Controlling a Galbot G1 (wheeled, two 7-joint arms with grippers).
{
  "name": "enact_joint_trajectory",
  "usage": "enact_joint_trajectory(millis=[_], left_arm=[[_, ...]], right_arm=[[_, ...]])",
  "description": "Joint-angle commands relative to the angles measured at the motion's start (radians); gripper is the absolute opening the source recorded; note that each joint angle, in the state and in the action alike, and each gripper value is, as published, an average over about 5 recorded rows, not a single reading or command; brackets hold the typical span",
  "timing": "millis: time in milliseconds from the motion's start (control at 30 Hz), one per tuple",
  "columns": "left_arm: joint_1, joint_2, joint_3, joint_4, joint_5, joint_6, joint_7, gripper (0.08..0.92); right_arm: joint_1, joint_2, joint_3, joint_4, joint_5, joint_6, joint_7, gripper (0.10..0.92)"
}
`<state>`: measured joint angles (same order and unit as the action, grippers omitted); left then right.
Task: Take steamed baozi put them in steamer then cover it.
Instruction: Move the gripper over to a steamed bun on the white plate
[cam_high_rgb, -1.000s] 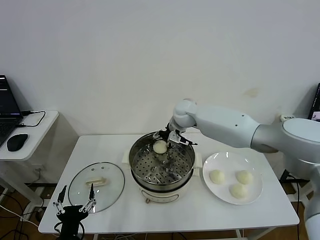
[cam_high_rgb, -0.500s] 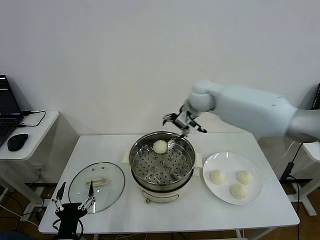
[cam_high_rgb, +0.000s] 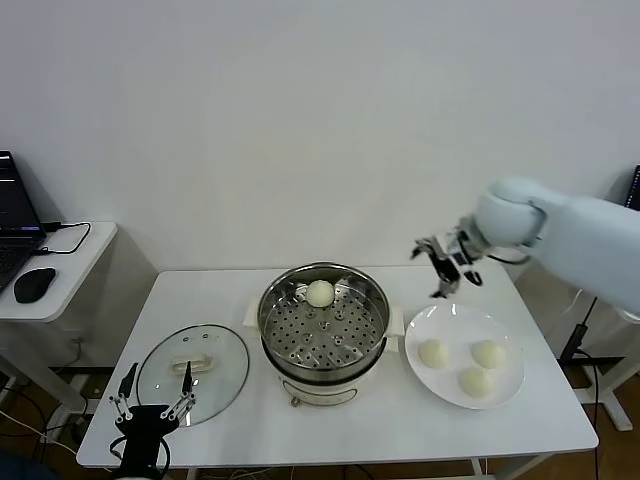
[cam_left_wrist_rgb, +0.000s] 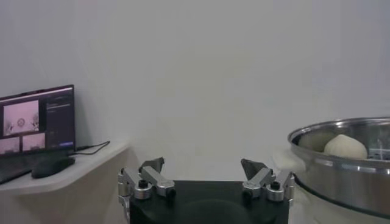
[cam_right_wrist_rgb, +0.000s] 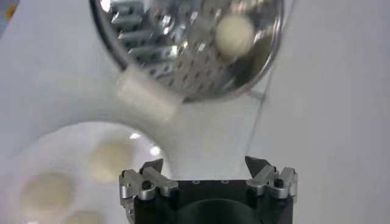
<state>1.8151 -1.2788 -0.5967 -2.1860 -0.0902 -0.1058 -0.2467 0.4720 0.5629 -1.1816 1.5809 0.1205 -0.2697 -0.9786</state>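
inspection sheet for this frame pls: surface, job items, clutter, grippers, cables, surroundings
Surface: white table, nothing spilled.
Job's things: steamer mid-table holds one baozi at its far side; three baozi wait on the white plate to its right; glass cover lies flat on the table to its left, steamer uncovered.
Clutter: nothing seen.
Grippers: right gripper open and empty, in the air above the plate's far edge; left gripper open and empty, in the air at the table's near-left edge by the cover.
Cables: one on the side desk.
Surroundings: side desk with laptop and mouse; plain white wall.
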Motion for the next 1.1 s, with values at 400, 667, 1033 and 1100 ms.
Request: enact_joint_trajectory(millis=[400,667,1033,1100], left_arm=[[0.004,-0.005,-0.010,0.025,0.001,0.003,0.002,0.823],[0.016,-0.013,-0.021,0.020,0.001,0.002,0.003,0.823],[0.018,-0.018,-0.032,0.022,0.000,0.000,0.003,0.823],[0.017,-0.018,-0.034,0.023,-0.001,0.000,0.003,0.823]], right_arm=[[-0.504,-0.070,0.296,-0.059,-0.137,-0.040,-0.020,0.823],[-0.569,0.038,0.356,-0.175,-0.198,-0.016,0.008,0.823],[-0.566,0.164,0.362,-0.289,-0.214,-0.002,0.023,0.823],[-0.568,0.174,0.361,-0.297,-0.218,-0.003,0.024,0.823]])
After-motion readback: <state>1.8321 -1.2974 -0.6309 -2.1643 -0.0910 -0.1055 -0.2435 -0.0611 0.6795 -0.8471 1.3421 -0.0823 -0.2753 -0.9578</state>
